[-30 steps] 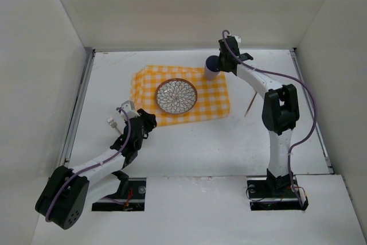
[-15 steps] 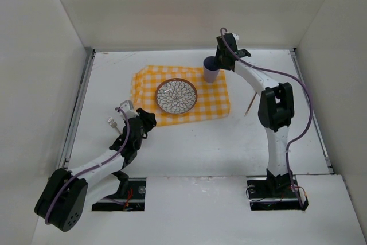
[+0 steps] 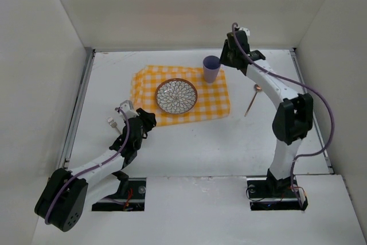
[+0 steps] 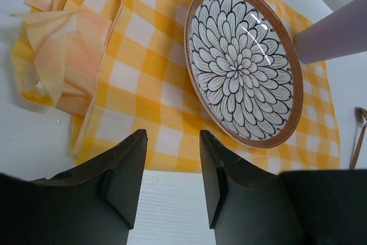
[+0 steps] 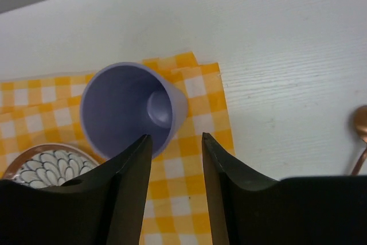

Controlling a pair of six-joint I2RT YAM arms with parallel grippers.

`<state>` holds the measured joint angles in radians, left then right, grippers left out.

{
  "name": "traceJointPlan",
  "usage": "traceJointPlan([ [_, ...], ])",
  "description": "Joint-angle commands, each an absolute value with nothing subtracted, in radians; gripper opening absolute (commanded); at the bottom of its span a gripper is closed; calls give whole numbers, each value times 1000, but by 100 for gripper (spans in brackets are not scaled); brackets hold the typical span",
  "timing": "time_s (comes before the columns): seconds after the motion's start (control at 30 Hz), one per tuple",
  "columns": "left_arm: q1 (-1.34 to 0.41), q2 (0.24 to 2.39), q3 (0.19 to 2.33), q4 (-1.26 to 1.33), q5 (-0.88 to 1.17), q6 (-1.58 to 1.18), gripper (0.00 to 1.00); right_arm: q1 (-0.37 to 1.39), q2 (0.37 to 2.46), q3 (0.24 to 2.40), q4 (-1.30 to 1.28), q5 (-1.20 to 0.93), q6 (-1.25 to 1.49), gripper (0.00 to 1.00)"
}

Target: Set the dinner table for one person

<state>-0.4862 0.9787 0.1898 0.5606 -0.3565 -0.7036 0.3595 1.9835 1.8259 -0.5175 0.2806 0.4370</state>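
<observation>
The white dinner table (image 3: 200, 142) carries a yellow-and-white checked cloth (image 3: 212, 98). A flower-patterned plate (image 3: 176, 96) lies at the cloth's middle. A purple cup (image 3: 211, 68) stands upright at its far right corner. My right gripper (image 3: 225, 59) is open and empty, just right of the cup and apart from it; in the right wrist view (image 5: 175, 139) the cup (image 5: 129, 104) sits ahead and left of the jaws. My left gripper (image 3: 150, 120) is open and empty at the cloth's near left edge; it also shows in the left wrist view (image 4: 172, 136), facing the plate (image 4: 241, 64).
A copper spoon (image 3: 252, 100) lies on the table right of the cloth. A fork (image 3: 113, 123) lies left of my left gripper. The cloth's left end is folded and crumpled. White walls enclose the table on three sides.
My right gripper has let go of the purple cup and moved up. The cup stands on the cloth. The left arm has barely moved.
</observation>
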Motion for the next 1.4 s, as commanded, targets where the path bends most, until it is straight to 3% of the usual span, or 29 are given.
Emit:
traceJointPlan([
  [0.0, -478, 968, 204, 617, -368, -710, 40, 335, 1804, 1711, -410, 290, 446, 46],
  [0.1, -476, 957, 201, 612, -365, -710, 40, 282, 1671, 1489, -298, 285, 480, 44],
  [0.23, -484, 940, 195, 617, -377, -710, 40, 167, 1608, 1238, -215, 284, 515, 22],
  [0.3, -485, 936, 195, 612, -373, -713, 40, 124, 1612, 1151, -187, 293, 531, 16],
  [0.4, -495, 931, 195, 617, -380, -712, 40, 93, 1632, 1057, -131, 285, 535, 19],
  [0.53, -493, 933, 193, 612, -379, -713, 40, 87, 1696, 1028, -110, 269, 517, 35],
  [0.83, -513, 960, 202, 618, -390, -709, 40, 82, 1735, 999, -61, 244, 512, 36],
  [1.13, -498, 962, 198, 627, -385, -710, 40, 73, 1807, 1049, -97, 239, 506, 25],
  [1.27, -502, 954, 195, 629, -390, -707, 40, 76, 1793, 1040, -92, 255, 515, 9],
  [1.37, -495, 971, 198, 629, -380, -713, 40, 77, 1702, 1017, -89, 279, 519, 6],
])
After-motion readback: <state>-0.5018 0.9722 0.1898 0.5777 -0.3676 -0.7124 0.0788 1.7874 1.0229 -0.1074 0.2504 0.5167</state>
